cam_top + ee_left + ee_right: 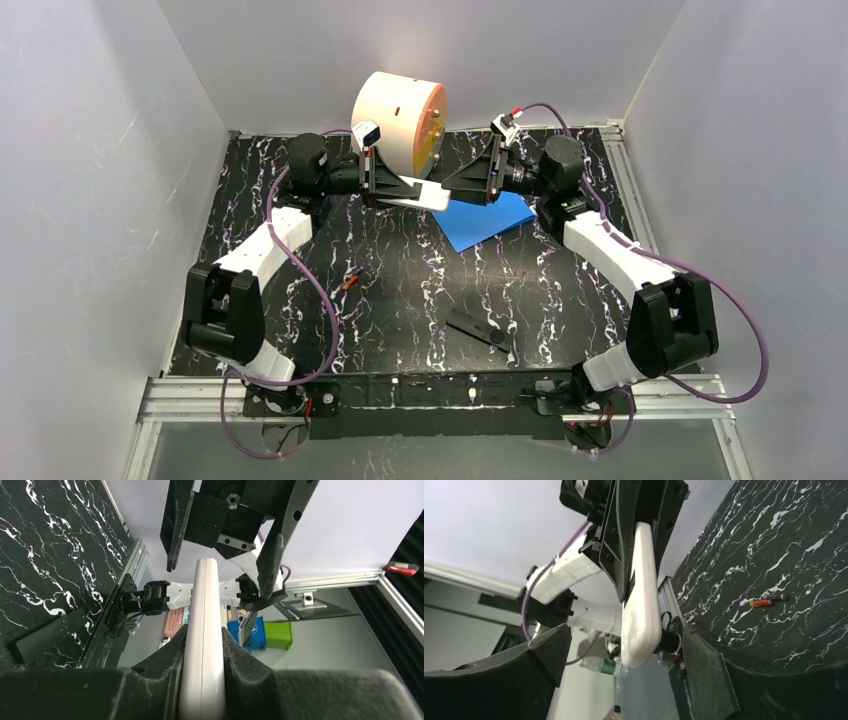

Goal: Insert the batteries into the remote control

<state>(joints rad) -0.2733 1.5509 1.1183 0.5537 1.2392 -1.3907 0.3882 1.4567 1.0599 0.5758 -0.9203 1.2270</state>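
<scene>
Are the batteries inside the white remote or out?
Out. Both batteries lie on the table, away from the white remote held up in the left gripper.

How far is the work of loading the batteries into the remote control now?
Done: the left gripper holds the white remote clamped above the table. In hand: the open right gripper brackets its free end without touching it. Left: both batteries lie loose on the table, so none is loaded.
</scene>
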